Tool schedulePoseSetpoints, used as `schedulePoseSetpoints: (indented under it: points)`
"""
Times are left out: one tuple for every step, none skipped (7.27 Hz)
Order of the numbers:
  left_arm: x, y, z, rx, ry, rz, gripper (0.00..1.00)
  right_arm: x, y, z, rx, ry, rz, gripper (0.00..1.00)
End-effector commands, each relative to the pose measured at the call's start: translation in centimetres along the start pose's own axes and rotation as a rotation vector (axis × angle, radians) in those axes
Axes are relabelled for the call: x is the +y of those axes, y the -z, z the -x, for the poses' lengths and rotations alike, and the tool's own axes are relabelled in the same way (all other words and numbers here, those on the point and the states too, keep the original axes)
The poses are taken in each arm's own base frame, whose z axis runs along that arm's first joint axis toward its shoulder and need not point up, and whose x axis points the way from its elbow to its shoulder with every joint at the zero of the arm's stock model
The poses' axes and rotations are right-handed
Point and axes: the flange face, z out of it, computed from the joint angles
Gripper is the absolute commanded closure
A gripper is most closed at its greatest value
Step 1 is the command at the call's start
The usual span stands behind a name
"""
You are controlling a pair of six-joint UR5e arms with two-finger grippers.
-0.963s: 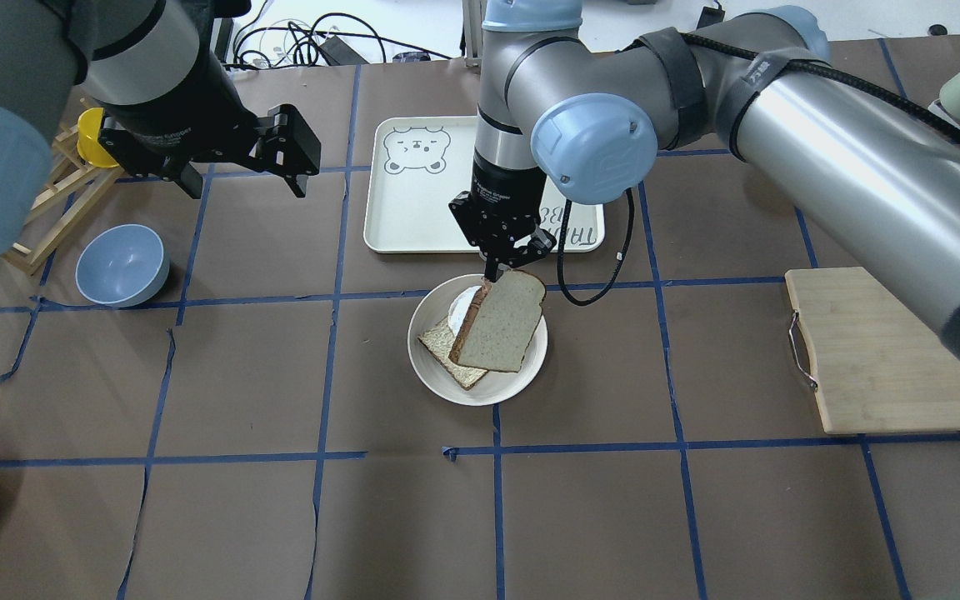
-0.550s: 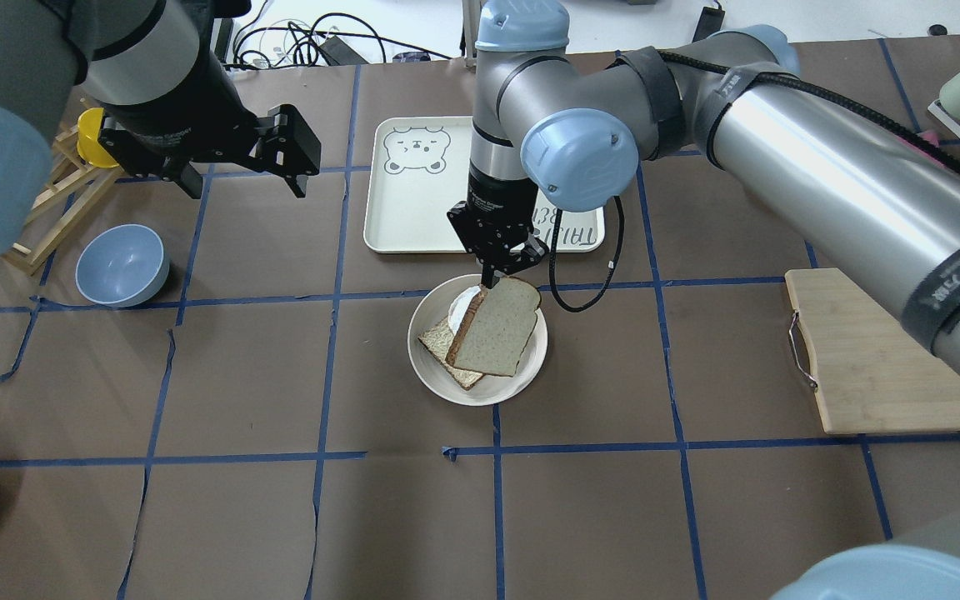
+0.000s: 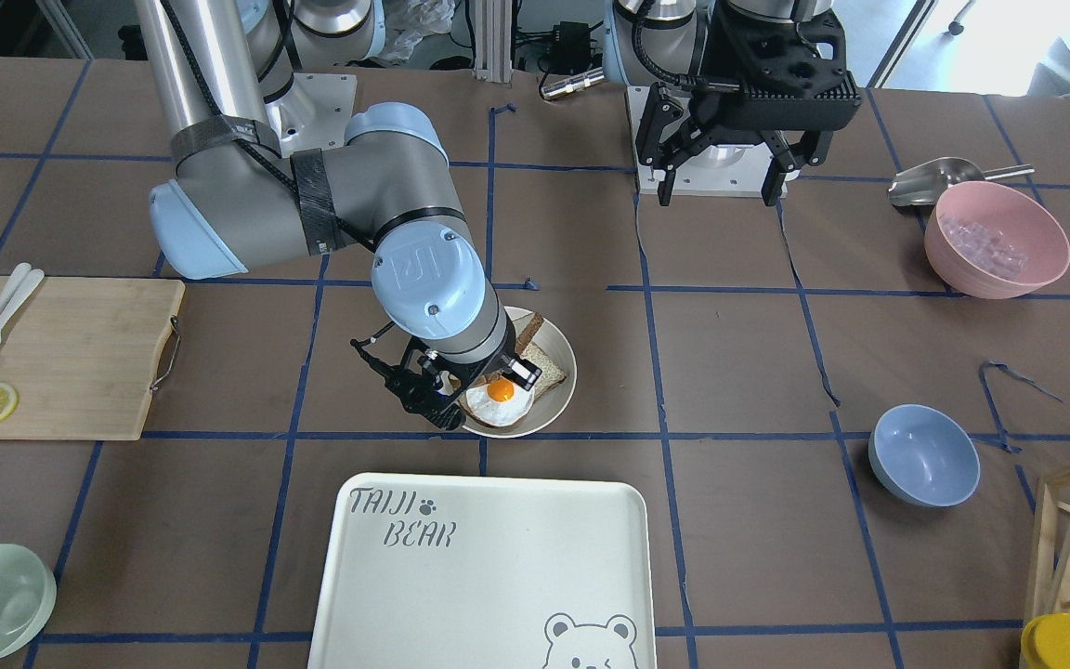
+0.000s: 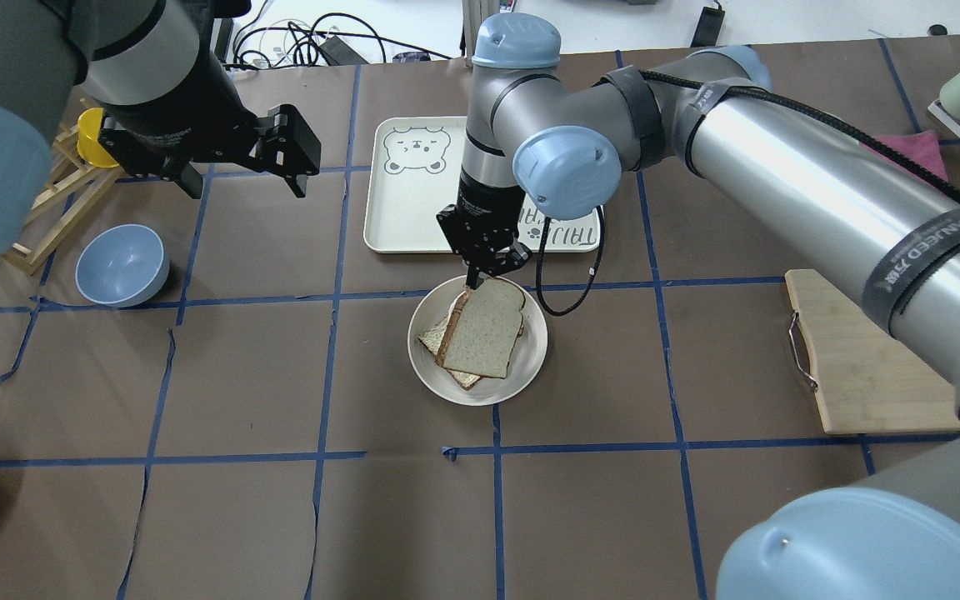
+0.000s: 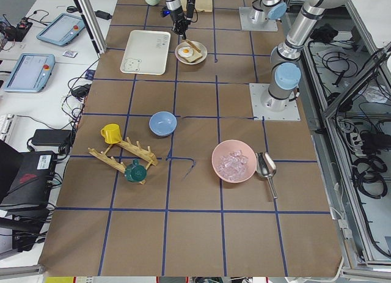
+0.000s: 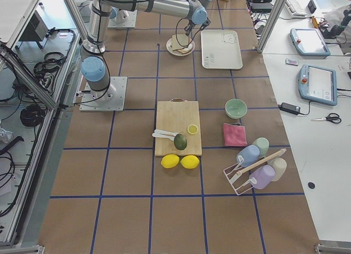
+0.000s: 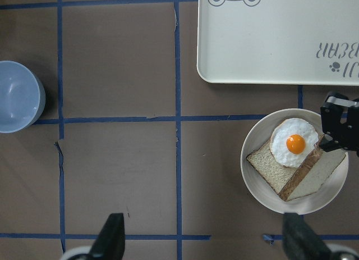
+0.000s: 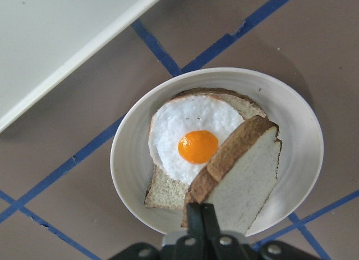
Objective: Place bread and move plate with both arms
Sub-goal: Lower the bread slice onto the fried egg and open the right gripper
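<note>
The off-white plate sits mid-table and holds a bread slice topped with a fried egg. My right gripper is shut on the far edge of the plain bread. It holds the bread tilted over the plate, with the low edge down by the egg slice. The right wrist view shows the bread leaning over the egg inside the plate. My left gripper is open and empty, hovering high over the table to the left. The plate lies to its lower right in the left wrist view.
The bear-printed tray lies just beyond the plate. A blue bowl and a wooden rack with a yellow cup are at the left. A cutting board is at the right. A pink bowl stands near the left arm's base.
My right gripper has moved a little left and down with the bread, which now lies more squarely over the egg slice and plate. The left arm has not moved.
</note>
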Motion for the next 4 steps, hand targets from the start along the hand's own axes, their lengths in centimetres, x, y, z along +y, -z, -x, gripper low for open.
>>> schedulePoseSetpoints:
  points:
    - [0.0, 0.0, 0.0, 0.0, 0.0, 0.0, 0.0, -0.38, -0.46, 0.56, -0.027, -0.002, 0.009, 1.0]
    - [0.0, 0.0, 0.0, 0.0, 0.0, 0.0, 0.0, -0.4, -0.36, 0.82, -0.043, 0.003, -0.002, 1.0]
    - [0.01, -0.02, 0.02, -0.002, 0.0, 0.001, 0.0, -0.61, -0.59, 0.99, -0.049, 0.013, -0.008, 0.96]
    - [0.01, -0.02, 0.02, -0.002, 0.0, 0.001, 0.0, -0.97, -1.04, 1.29, -0.06, 0.022, -0.015, 0.94]
